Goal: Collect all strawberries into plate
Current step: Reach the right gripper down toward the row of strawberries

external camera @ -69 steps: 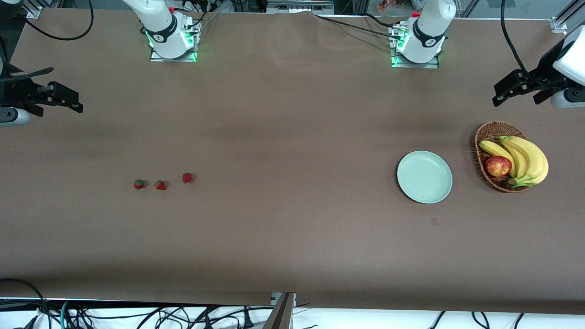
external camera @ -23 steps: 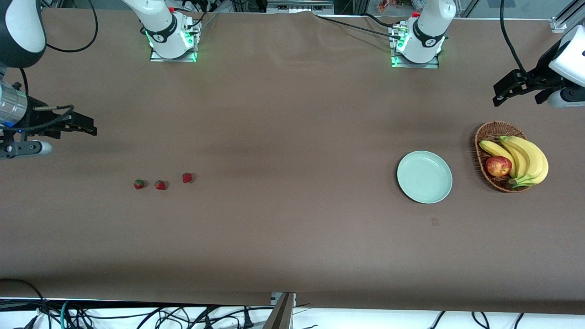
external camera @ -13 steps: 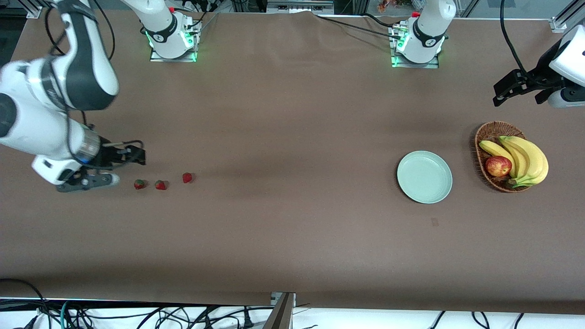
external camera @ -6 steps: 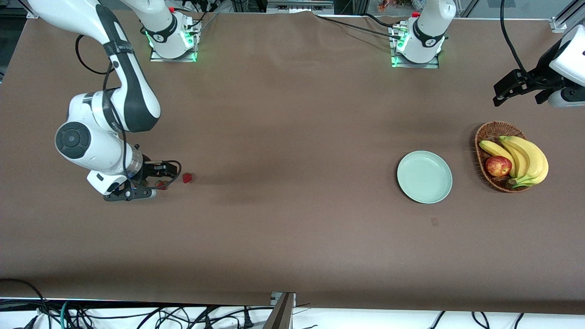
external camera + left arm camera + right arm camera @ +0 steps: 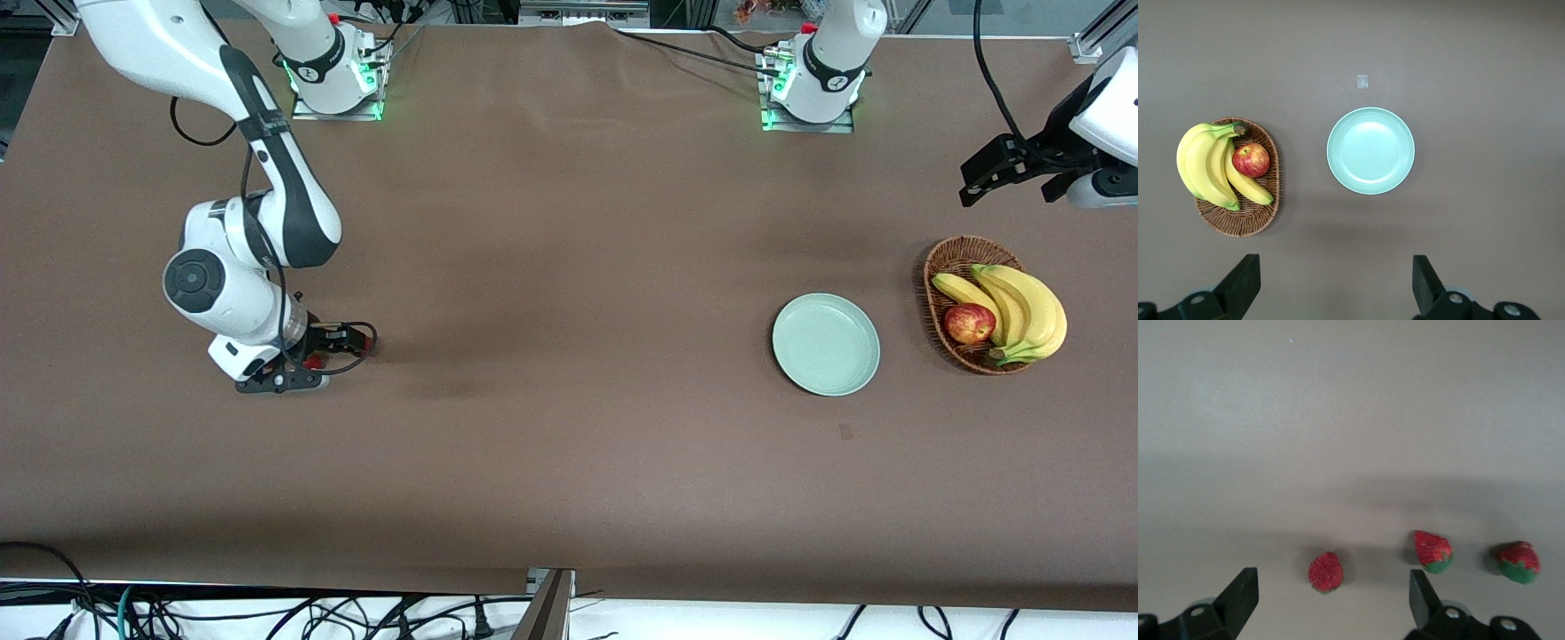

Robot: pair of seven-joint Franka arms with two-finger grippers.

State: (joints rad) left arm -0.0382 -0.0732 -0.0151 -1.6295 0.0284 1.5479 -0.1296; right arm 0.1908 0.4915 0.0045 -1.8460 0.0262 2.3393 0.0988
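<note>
**Right claw lines up over the first strawberry**

The step in hand looks like the approach for the first pick. The right gripper (image 5: pixel 342 342) hangs low over the three strawberries toward the right arm's end of the table, its fingers (image 5: pixel 1238 593) spread wide and holding nothing. In the right wrist view the nearest strawberry (image 5: pixel 1325 572) sits between the two fingers. The middle strawberry (image 5: pixel 1432 551) lies just off one finger, and the last strawberry (image 5: pixel 1519 562) is outside the span. In the front view the arm covers most of the row.

The next move, as I judge it, calls for a straight drop onto that first berry and a gentle close, keeping clear of the middle one.

The first berry stands with its long axis running toward the wrist camera's base, green cap at the end nearer the fingers. The other two are tilted, caps likewise at that end.

The plate (image 5: pixel 826 344) lies empty, well apart from the berries, toward the left arm's end, beside the basket (image 5: pixel 951 258) of bananas (image 5: pixel 1022 307) and an apple (image 5: pixel 969 323).

The left gripper (image 5: pixel 1005 173) waits up in the air with its fingers (image 5: pixel 1241 280) wide apart, holding nothing.
</note>
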